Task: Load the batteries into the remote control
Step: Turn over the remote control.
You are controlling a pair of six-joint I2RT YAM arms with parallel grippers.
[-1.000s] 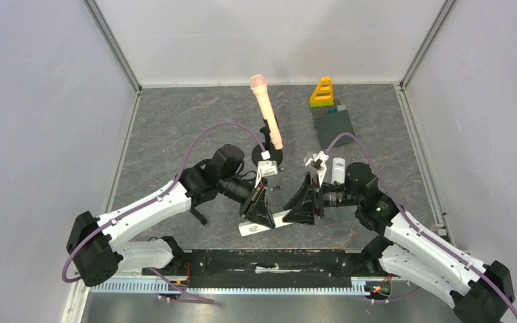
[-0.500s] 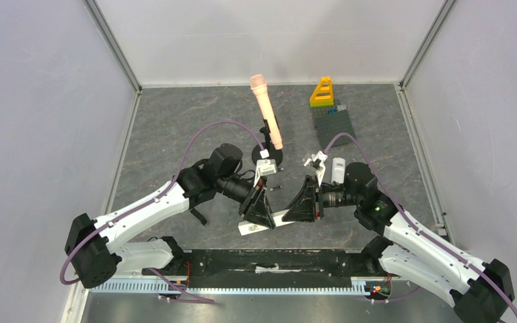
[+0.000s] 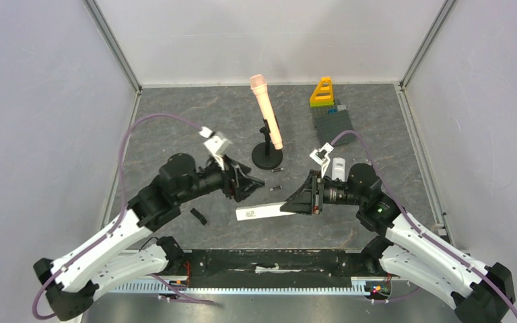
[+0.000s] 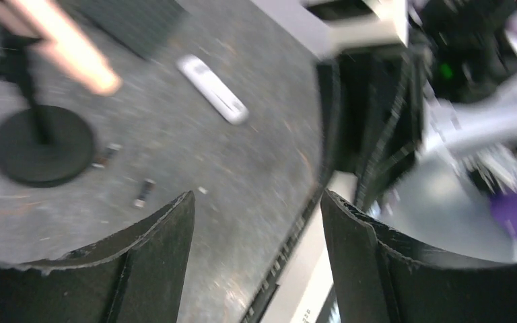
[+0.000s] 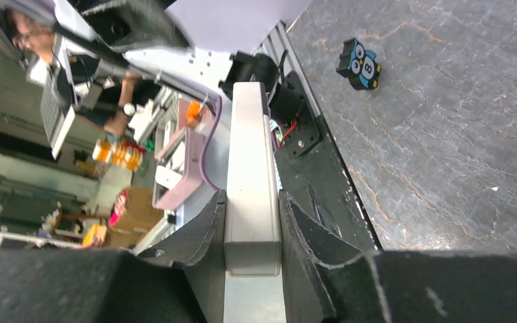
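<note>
Grey table (image 3: pixel 175 128), batteries (image 3: pixel 274 188), black strip (image 3: pixel 198 216), stand base (image 3: pixel 267 160)

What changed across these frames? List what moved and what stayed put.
The left gripper let go of the flat white remote control and swung back to its left, away from it, jaws now open. The right gripper stays clamped on the remote's other end. The pink microphone on its black stand and the small dark batteries near it did not move.

White remote (image 3: pixel 257 212) in right tool (image 3: pixel 287 205), left tool (image 3: pixel 251 184) nearby
</note>
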